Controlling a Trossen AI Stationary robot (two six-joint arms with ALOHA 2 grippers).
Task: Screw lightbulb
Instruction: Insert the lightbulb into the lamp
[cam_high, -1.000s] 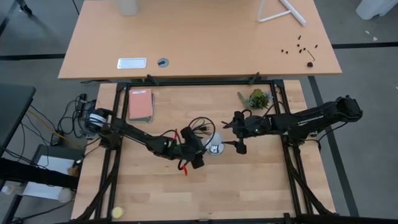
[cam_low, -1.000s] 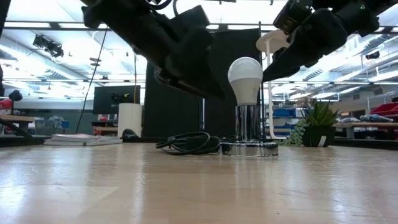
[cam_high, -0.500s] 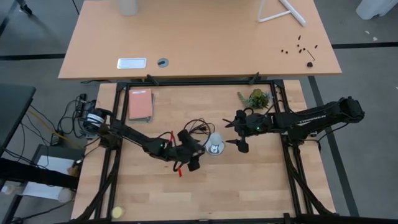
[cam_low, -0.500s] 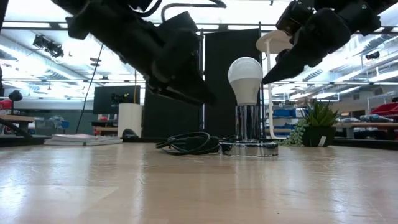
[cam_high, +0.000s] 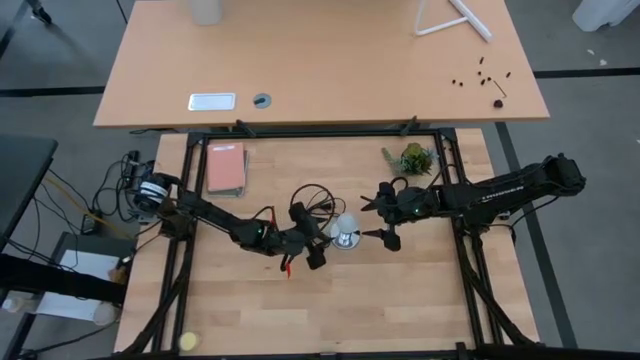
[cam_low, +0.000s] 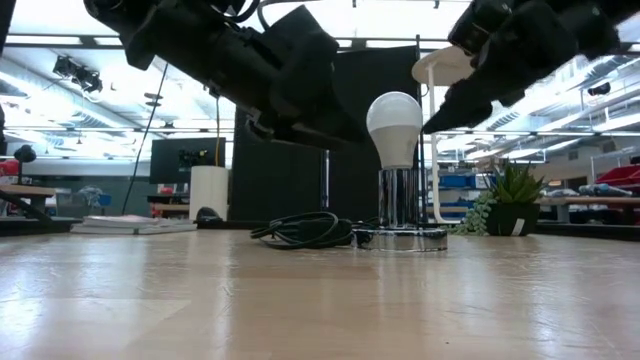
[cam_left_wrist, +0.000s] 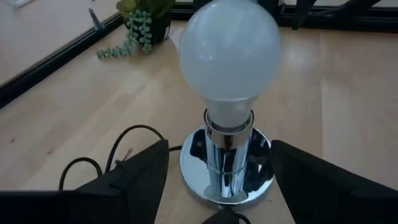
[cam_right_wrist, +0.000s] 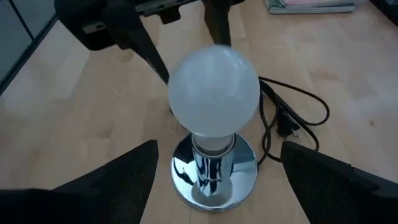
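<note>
The white lightbulb (cam_high: 345, 226) stands upright with its base in a chrome socket post on a round chrome foot (cam_low: 400, 238); it also shows in the low view (cam_low: 394, 122). My left gripper (cam_high: 322, 240) is open on the bulb's left side, and its fingers (cam_left_wrist: 140, 177) stand on either side of the socket without touching. My right gripper (cam_high: 370, 220) is open on the bulb's right side, and its fingers (cam_right_wrist: 121, 174) also stand apart from the bulb (cam_right_wrist: 214, 93).
The socket's black cord (cam_high: 312, 203) lies coiled on the table just left of and behind the foot. A small potted plant (cam_high: 412, 158) stands at the far right, a pink book (cam_high: 226, 168) at the far left, and a yellow ball (cam_high: 188, 341) at the near left corner.
My left gripper has drawn back a little from the bulb toward the table's left, then come back toward it, and ends slightly higher. The bulb and socket have stayed where they were.
</note>
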